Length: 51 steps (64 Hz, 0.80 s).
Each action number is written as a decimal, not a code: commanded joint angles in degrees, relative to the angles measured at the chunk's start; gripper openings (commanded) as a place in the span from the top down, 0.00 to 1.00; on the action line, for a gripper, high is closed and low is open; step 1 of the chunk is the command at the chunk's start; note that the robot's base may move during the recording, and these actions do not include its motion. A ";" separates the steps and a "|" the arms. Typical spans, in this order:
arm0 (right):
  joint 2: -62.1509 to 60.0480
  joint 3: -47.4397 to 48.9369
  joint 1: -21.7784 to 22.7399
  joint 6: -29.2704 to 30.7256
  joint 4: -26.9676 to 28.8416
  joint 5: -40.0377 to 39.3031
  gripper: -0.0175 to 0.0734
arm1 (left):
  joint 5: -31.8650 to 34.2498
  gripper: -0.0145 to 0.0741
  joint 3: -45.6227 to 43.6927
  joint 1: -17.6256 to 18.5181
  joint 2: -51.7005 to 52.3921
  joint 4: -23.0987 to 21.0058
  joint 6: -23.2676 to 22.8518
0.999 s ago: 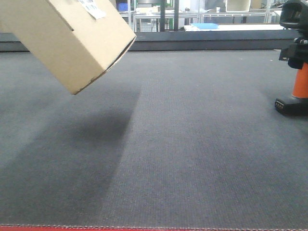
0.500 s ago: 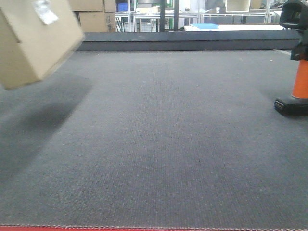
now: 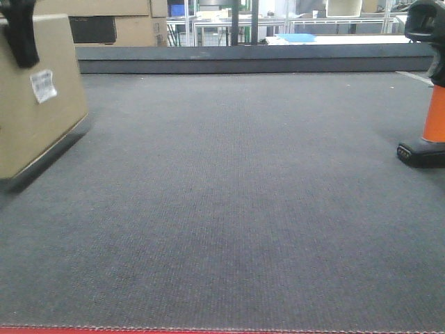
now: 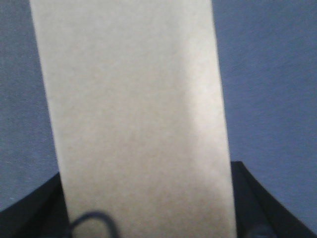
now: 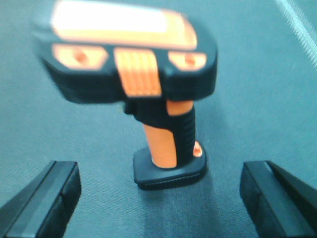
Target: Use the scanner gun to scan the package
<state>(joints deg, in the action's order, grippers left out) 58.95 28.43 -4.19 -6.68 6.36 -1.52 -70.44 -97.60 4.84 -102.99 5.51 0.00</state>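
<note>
So the left gripper (image 4: 148, 233) has the box (image 3: 35, 97) clamped between its fingers, you can see one black finger (image 3: 21, 38) hooked over the top edge in the front view. From the left wrist cam the box runs straight out ahead of the gripper, a tan face filling most of the shot, with the dark fingers (image 4: 257, 208) hugging it on both sides. It looks like the box sits on the grey mat (image 3: 243, 209), or barely off it, I can't tell which. The little white label (image 3: 43, 85) is on the side face, just below that finger.

The right gripper (image 5: 158, 198) is spread wide and holding nothing. The scanner (image 5: 148, 89) stands upright on its flat black base just ahead of it, lined up between the two fingers (image 5: 42, 198) but not touching either. Orange handle, black head tipped toward the camera, a bit blurry.

Some brown cartons (image 3: 111, 21) are stacked way at the back
</note>
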 commanded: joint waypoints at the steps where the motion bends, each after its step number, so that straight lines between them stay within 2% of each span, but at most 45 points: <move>1: -4.01 0.16 0.18 0.30 -0.67 1.52 0.19 | 0.48 0.96 0.07 1.16 -0.59 2.18 -0.56; 8: -8.05 0.16 0.18 0.30 -0.67 3.83 0.20 | 0.48 0.95 0.31 1.96 -1.28 2.18 -0.56; 13: -10.76 0.16 0.18 0.30 -0.67 4.75 0.27 | 0.48 0.86 0.31 2.18 -1.41 1.51 -0.56; 16: -11.90 0.16 0.18 0.30 -0.67 5.47 0.34 | 0.48 0.78 0.31 2.18 -1.41 1.06 -0.56; 20: -13.41 0.16 0.18 0.30 -0.82 6.38 0.49 | 0.48 0.65 0.31 2.18 -1.41 0.97 -0.56; 28: -15.36 0.16 0.18 0.30 -3.36 8.51 0.80 | 0.48 0.34 0.31 2.18 -1.41 0.97 -0.67; 32: -16.07 0.16 0.18 0.30 -4.32 9.60 0.87 | 0.48 0.19 0.31 2.18 -1.08 0.97 -0.96; 34: -16.30 0.16 0.18 0.30 -4.78 10.02 0.90 | 0.48 0.14 0.31 2.18 -0.84 0.97 -1.44; 51: -16.30 4.65 0.18 0.30 -6.36 15.71 0.99 | 0.48 0.17 0.31 2.18 5.42 1.21 -1.83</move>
<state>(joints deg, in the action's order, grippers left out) 43.19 31.08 -4.19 -6.68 0.92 13.59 -70.13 -97.10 6.73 -101.10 6.92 -1.25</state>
